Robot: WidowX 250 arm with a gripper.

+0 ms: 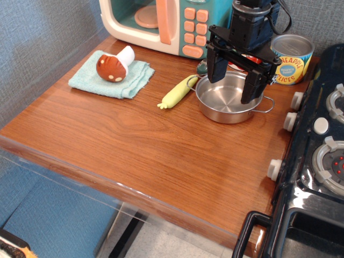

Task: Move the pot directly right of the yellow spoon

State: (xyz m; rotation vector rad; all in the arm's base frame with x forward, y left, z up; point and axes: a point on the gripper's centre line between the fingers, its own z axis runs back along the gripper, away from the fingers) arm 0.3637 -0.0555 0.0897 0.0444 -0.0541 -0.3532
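Note:
The pot is a shallow shiny steel pot with thin wire loop handles. It rests on the wooden table just right of the yellow spoon, whose pale yellow-green handle lies diagonally, its silvery bowl near the microwave. My gripper hangs above the pot, open and empty. One finger is over the pot's left rim, the other over its right rim. The fingertips look slightly above the pot, not touching it.
A toy microwave stands at the back. A pineapple can is behind the pot to the right. A brown-capped mushroom lies on a teal cloth at the left. A black toy stove borders the table's right side.

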